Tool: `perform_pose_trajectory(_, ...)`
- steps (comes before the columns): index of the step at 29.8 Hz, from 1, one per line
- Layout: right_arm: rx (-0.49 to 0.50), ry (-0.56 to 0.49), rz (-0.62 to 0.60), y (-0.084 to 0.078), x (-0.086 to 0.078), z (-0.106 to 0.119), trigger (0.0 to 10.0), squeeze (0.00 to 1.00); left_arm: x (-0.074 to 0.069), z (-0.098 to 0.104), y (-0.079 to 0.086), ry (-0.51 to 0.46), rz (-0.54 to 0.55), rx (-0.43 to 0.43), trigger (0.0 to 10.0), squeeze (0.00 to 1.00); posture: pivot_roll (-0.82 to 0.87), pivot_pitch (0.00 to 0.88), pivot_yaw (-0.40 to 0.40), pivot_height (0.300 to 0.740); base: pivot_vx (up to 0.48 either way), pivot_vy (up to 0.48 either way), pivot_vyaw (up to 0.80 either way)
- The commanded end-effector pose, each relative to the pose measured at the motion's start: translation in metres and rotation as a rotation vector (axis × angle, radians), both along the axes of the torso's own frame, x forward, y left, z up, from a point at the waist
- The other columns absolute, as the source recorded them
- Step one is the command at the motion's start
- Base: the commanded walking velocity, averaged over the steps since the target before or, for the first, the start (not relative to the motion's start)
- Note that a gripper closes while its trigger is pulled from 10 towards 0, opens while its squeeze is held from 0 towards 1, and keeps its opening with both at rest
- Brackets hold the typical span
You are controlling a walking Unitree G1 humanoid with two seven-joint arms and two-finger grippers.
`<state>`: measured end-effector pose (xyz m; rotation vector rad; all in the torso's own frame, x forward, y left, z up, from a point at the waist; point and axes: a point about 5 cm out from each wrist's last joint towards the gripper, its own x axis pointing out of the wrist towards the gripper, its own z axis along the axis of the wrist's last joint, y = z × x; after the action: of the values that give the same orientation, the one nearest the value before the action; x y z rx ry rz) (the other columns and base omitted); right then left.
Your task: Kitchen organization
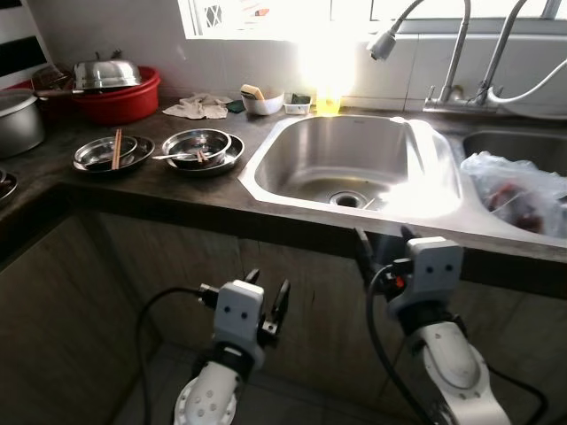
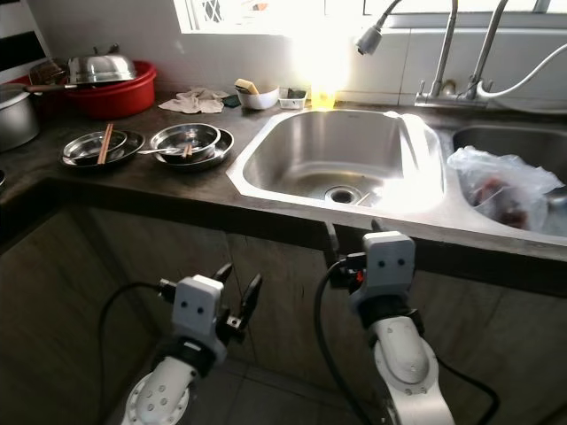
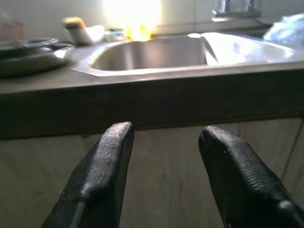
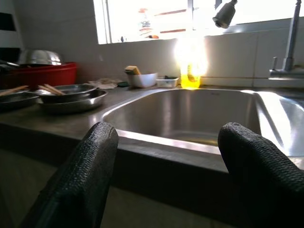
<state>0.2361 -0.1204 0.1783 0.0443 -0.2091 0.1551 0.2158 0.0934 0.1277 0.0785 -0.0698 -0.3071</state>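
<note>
Both grippers are held in front of the counter, a little above the height of its top, nothing gripped. The left gripper (image 1: 268, 305) has its fingers spread & empty; the wrist view shows clear space between the pads (image 3: 104, 161). The right gripper (image 1: 383, 248) is also spread wide & empty, raised just above counter-edge height in front of the sink (image 1: 354, 164).

Dirty dishes are set ahead & to the left of both grippers: a steel plate with chopsticks (image 1: 113, 152), then stacked steel bowls (image 1: 202, 146) just beside it, near the sink's left rim. The chopsticks' long axis runs roughly front-to-back on the counter. The left arm is judged nearer to the dishes; the right arm is nearer to the basin & the plastic bag (image 1: 514, 190) at the far right.

The next move is judged to be backing away from the counter, w/ the arms held as they are
</note>
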Motion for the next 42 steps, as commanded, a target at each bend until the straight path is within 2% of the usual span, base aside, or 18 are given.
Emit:
perform_pose_trajectory(1, -0.004, 0.006, -0.005, -0.0027, -0.0001, -0.0009, 10.0, 0.00, -0.0012, 0.0015, -0.0036, -0.006, -0.011, -0.003, 10.0, 0.00, 0.05, 0.033, 0.018, 0.740, -0.296, 0.000, 0.00)
perform_pose_trajectory(12, -0.028, 0.030, -0.007, -0.0023, 0.0000, -0.0061, 10.0, 0.00, -0.0010, 0.0011, -0.0046, -0.003, -0.020, 0.000, 10.0, 0.00, 0.06, 0.035, 0.019, 0.740, -0.293, 0.000, 0.00)
perform_pose_trajectory(27, -0.058, 0.040, 0.012, 0.0006, -0.0016, -0.0088, 10.0, 0.00, -0.0003, 0.0012, -0.0044, 0.001, -0.015, -0.002, 10.0, 0.00, 0.06, 0.037, 0.021, 0.740, 0.000, 0.000, 0.00)
perform_pose_trajectory(42, -0.092, 0.039, 0.040, 0.0050, -0.0008, -0.0098, 10.0, 0.00, -0.0001, 0.0016, -0.0072, -0.001, -0.028, -0.001, 10.0, 0.00, 0.06, 0.032, 0.019, 0.740, 0.187, 0.000, 0.77)
